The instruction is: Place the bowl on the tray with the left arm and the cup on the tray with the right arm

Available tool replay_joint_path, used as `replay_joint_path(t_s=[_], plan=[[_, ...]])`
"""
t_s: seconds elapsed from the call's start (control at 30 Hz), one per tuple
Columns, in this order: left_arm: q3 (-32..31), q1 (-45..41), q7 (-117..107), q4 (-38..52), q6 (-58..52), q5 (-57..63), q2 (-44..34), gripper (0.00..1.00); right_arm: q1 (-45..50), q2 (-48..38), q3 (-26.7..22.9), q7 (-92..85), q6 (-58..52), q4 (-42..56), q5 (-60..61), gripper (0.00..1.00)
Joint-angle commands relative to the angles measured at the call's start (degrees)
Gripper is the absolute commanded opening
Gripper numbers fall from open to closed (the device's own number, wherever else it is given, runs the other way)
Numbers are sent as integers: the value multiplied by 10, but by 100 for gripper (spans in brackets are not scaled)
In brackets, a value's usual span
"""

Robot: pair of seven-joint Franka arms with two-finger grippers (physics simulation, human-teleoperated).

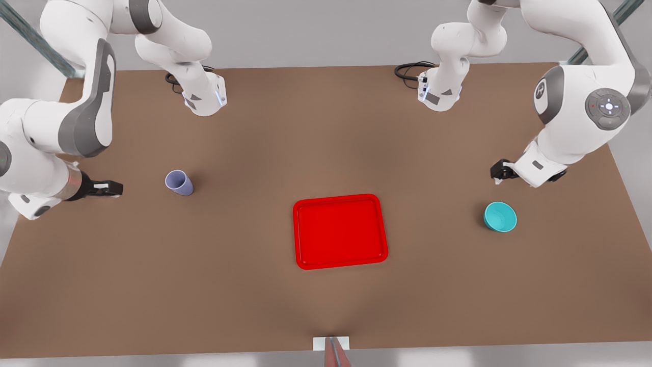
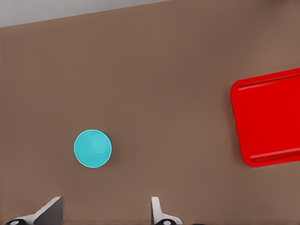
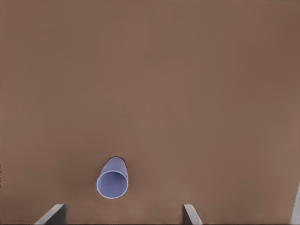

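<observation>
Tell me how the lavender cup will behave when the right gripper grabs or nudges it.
The cup stands upright on the table, tall for its narrow tapered base, so a sideways nudge would probably tip it, and then it might roll in a curve. Its smooth, plain walls look rigid but possibly slippery. The right gripper, open beside it, should likely close squarely.
</observation>
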Motion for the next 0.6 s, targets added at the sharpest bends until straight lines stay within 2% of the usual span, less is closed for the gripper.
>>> replay_joint_path(t_s=[0.0, 0.1, 0.17, 0.23, 0.3, 0.43, 0.57], plan=[[0, 0, -4, 0, 1, 2, 2, 100, 11, -7, 4, -2, 11, -3, 0, 100], [26, 48, 1, -39, 4, -4, 49, 100, 15, 2, 10, -1, 47, -12, 22, 100], [27, 160, 93, -49, 89, -76, 141, 100, 13, 0, 8, -4, 92, -34, 40, 100], [27, 213, 208, -84, 147, -100, 173, 100, 10, -6, 11, -5, 95, -34, 41, 100], [27, 219, 252, -151, 229, -128, 194, 100, 8, -16, 10, -53, 104, -32, 43, 100], [26, 218, 282, -154, 307, -156, 256, 100, 6, -15, 4, -53, 103, -32, 77, 100], [25, 218, 282, -154, 300, -158, 275, 100, 8, -16, 6, -53, 102, -32, 78, 100]])
